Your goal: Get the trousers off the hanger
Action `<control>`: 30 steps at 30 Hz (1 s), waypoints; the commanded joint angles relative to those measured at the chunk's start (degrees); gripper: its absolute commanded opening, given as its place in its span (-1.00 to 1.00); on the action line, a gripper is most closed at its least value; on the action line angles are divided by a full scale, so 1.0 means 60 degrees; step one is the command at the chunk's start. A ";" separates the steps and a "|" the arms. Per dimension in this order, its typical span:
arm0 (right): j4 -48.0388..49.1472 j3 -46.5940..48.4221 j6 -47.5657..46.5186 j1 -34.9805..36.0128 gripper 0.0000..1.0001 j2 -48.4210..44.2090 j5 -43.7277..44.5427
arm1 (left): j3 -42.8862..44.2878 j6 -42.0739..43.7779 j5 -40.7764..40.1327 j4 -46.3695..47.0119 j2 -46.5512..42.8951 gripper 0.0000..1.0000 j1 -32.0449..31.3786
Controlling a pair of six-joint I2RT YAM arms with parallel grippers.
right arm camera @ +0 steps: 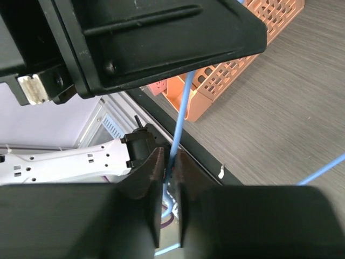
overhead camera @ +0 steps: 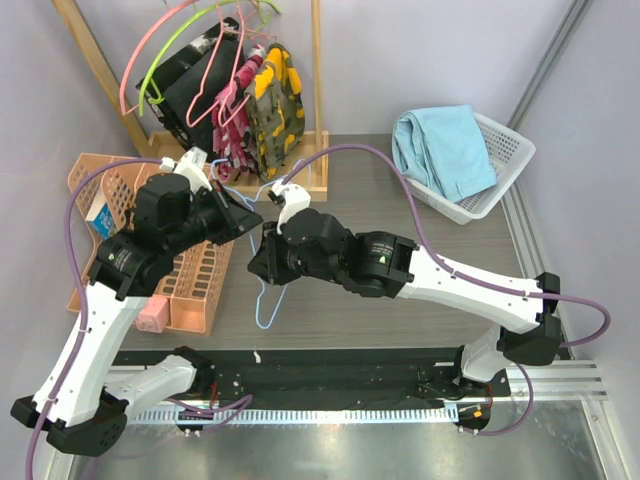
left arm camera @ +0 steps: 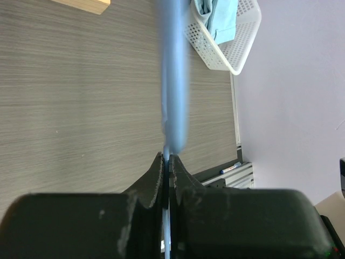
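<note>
- The trousers (overhead camera: 445, 150) are off the hanger: I see them bunched in the white basket (overhead camera: 505, 140) at the far right of the surface (overhead camera: 350, 320). Nothing else shows in that basket.
- The hanger (overhead camera: 262, 300) is bare and held up between my two arms over the middle of the surface, well apart from the white basket. Its hook points towards the far edge.
- My left claw (left arm camera: 167, 159) is fully closed, its serrated tips pinching the blue wire, which runs up and away from the jaws, blurred, in the wrist view.
- My right claw (right arm camera: 168, 162) is closed down to a thin slot with the blue wire caught between its tips. The left claw's black housing hangs just above it.
- On the left stand orange lattice baskets (overhead camera: 200, 290). The far one holds a blue-and-white box (overhead camera: 97, 217). A pink object (overhead camera: 152, 315) lies at their near end, and I cannot tell whether it is inside.
- At the far left a wooden rack (overhead camera: 320, 60) carries pink hangers (overhead camera: 135, 70), a lime-green hanger (overhead camera: 160, 70), a black garment (overhead camera: 195, 85) and a camouflage garment (overhead camera: 275, 110).
</note>
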 commanded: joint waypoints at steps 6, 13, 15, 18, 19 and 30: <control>0.2222 -0.1829 0.1423 -0.0980 -0.98 -0.1107 -0.1773 | 0.0191 -0.0040 0.0530 0.0543 -0.0057 -0.77 0.0047; 0.2985 -0.2797 0.1673 -0.1771 -0.98 -0.2046 -0.2903 | 0.0045 0.0033 0.0956 0.0880 -0.0555 -0.01 0.0047; 0.3088 -0.3075 0.1791 -0.2092 -0.98 -0.2252 -0.3153 | 0.0030 0.0092 0.0956 0.0866 -0.0716 0.09 0.0047; 0.3468 -0.3456 0.2040 -0.2677 -0.98 -0.2633 -0.3797 | 0.0059 0.0180 0.0839 0.0822 -0.1068 0.14 0.0033; 0.3614 -0.3501 0.2098 -0.2854 -0.98 -0.2721 -0.4161 | 0.0088 0.0209 0.0824 0.0735 -0.1214 0.14 0.0047; 0.5297 -0.1979 0.3151 -0.5432 -0.97 -0.1288 -0.7005 | -0.0789 -0.0200 0.0692 0.0675 -0.2401 0.07 0.0047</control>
